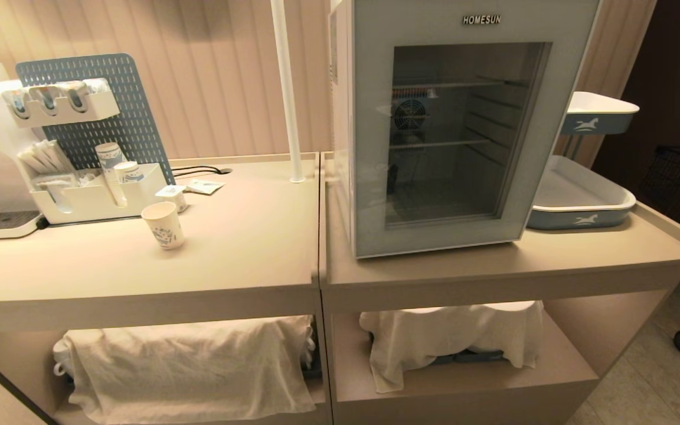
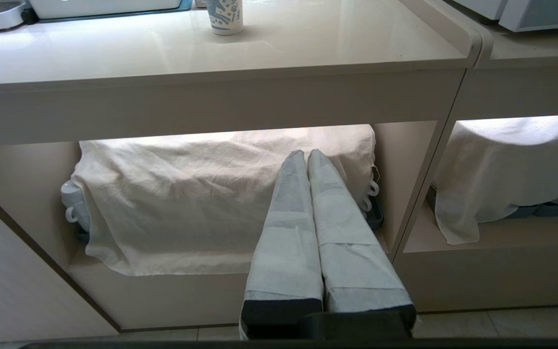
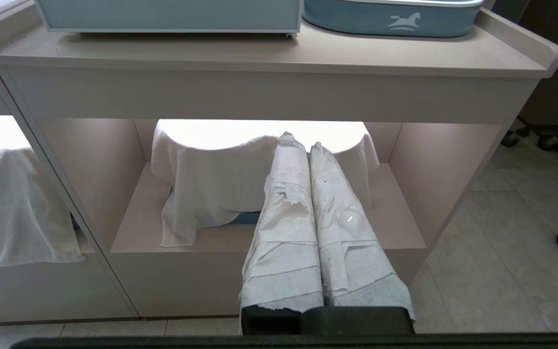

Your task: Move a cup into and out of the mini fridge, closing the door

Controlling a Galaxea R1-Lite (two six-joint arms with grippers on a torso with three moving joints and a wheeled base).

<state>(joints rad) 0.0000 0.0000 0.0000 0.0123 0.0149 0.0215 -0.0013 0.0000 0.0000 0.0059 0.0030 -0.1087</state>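
Both sets of jaws are pressed shut and hold nothing, hanging low in front of the cabinets: the left gripper (image 2: 306,154) points at the draped cloth (image 2: 201,194) on the lower shelf, the right gripper (image 3: 298,140) at the other cloth (image 3: 211,179) under the fridge's side.

Your cup (image 1: 163,225) stands upright and alone on the tabletop (image 1: 245,248), well above and beyond the left jaws. The fridge (image 1: 343,118) sits above the right jaws, its door (image 1: 452,130) fully shut.

I'd judge nothing is begun, so open the door first. No handle shows, so which edge swings free is unclear. Raise the right arm, spread the jaws, and try the door's edge gently. Swing it wide before you lift the cup with the left; squeeze lightly, as paper will likely crush.
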